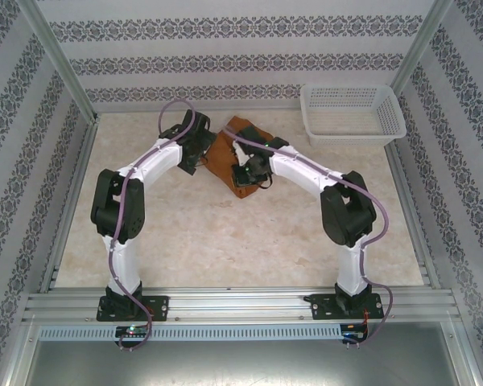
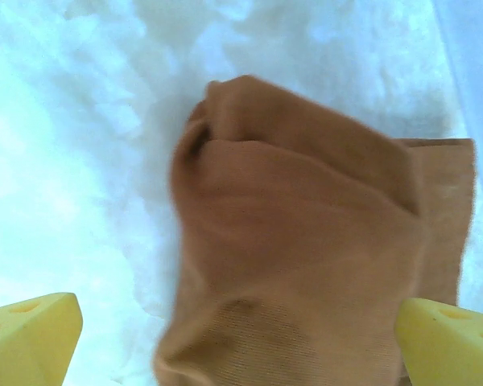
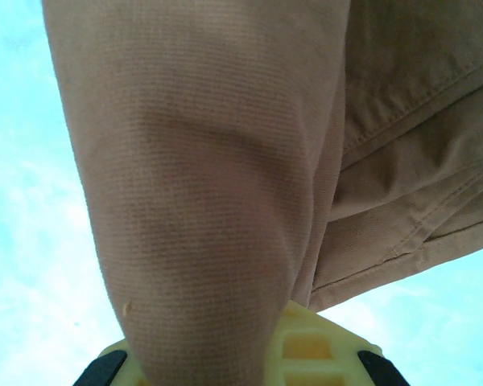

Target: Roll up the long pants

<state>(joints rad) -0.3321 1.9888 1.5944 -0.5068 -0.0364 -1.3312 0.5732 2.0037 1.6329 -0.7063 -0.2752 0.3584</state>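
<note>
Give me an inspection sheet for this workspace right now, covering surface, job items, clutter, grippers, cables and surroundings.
Surface: pale marbled table, no spills seen.
Job's things: long pants, bunched at the far centre between both wrists.
Clutter: white basket, far right corner, apart from the pants, looks empty.
Grippers: left gripper open, one finger either side of the cloth; right gripper shut on a fold of the pants.
Cables: purple cables run along both arms.
Surroundings: patterned walls, aluminium frame.
</note>
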